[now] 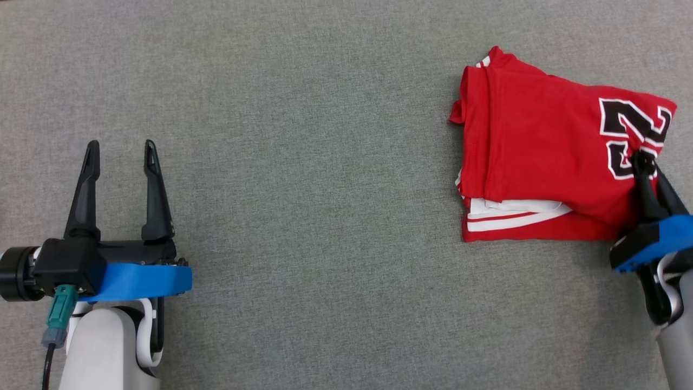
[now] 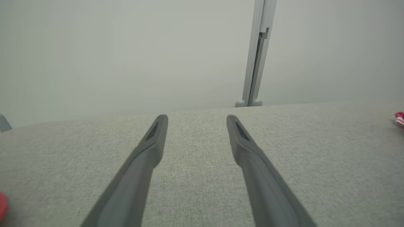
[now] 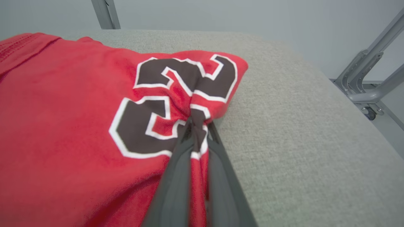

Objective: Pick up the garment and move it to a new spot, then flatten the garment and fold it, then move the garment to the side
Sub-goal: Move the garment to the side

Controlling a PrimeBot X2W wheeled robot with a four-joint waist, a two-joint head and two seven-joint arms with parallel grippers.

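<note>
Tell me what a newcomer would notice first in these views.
First, the folded red jersey at the right of the grey table, with a black number on its right end. The right gripper is shut on a pinch of that printed end, bunching it. The left gripper is open over bare table at the lower left.

Even, soft overhead light; faint shadows; wrist views blurred near lens, edges bowed.
</note>
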